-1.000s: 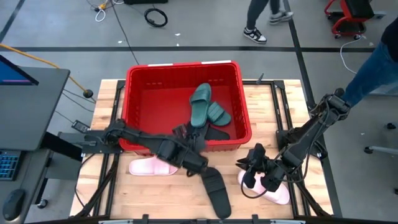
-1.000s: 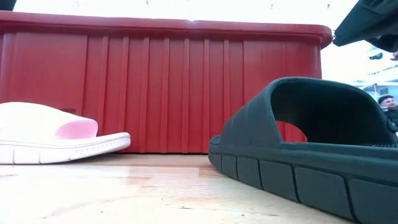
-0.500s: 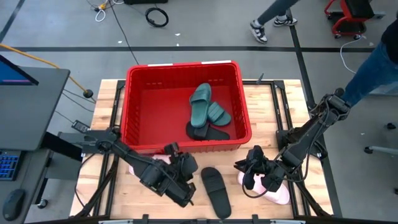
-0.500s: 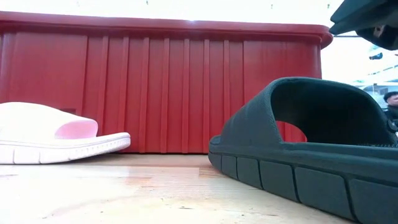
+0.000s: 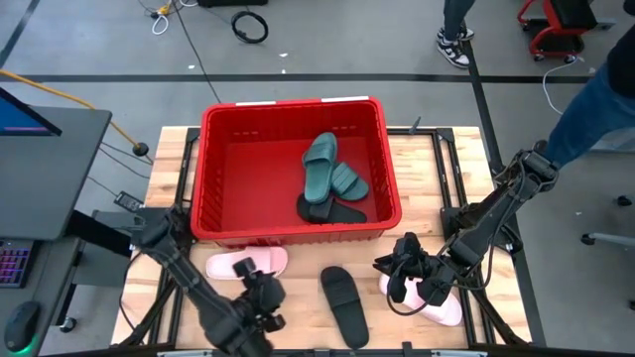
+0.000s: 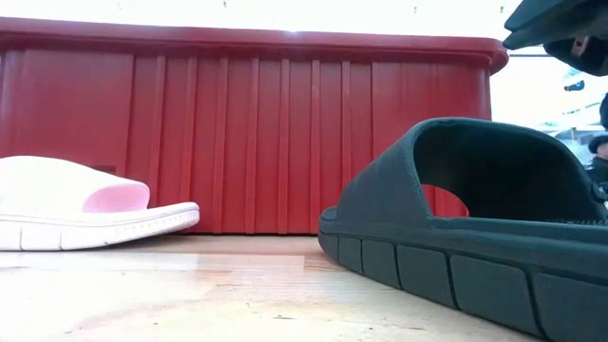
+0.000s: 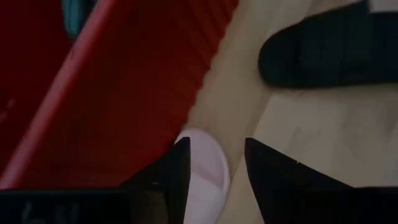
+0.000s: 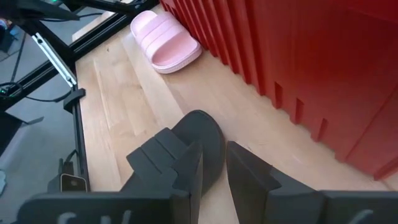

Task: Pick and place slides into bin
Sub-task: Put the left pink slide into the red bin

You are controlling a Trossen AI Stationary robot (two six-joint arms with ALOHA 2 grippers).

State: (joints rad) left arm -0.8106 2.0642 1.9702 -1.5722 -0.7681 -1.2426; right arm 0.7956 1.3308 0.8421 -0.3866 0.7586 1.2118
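The red bin (image 5: pixel 210 169) holds two dark green slides (image 5: pixel 322 162) and one black slide (image 5: pixel 330 210). On the table in front of it lie a pale pink slide (image 5: pixel 248 264), a black slide (image 5: pixel 342 302) and a second pink slide (image 5: pixel 442 305). My left gripper (image 5: pixel 260 296) is open and empty near the table's front edge, just on the near side of the first pink slide, whose end (image 7: pixel 208 165) shows between its fingers. My right gripper (image 5: pixel 402 276) hangs narrowly open and empty over the second pink slide, pointing at the black slide (image 8: pixel 202 146).
The bin's near wall (image 6: pixel 256 133) stands close behind the pink slide (image 6: pixel 76 204) and the black slide (image 6: pixel 475 228). Bare wood lies between those two slides and along the front edge. People walk on the floor beyond the table's far edge (image 5: pixel 451 40).
My left gripper has drawn back from the bin's near rim toward the table's near edge and somewhat leftward, empty. The left pink slide, partly covered by the arm before, is still partly covered. The slides have not moved.
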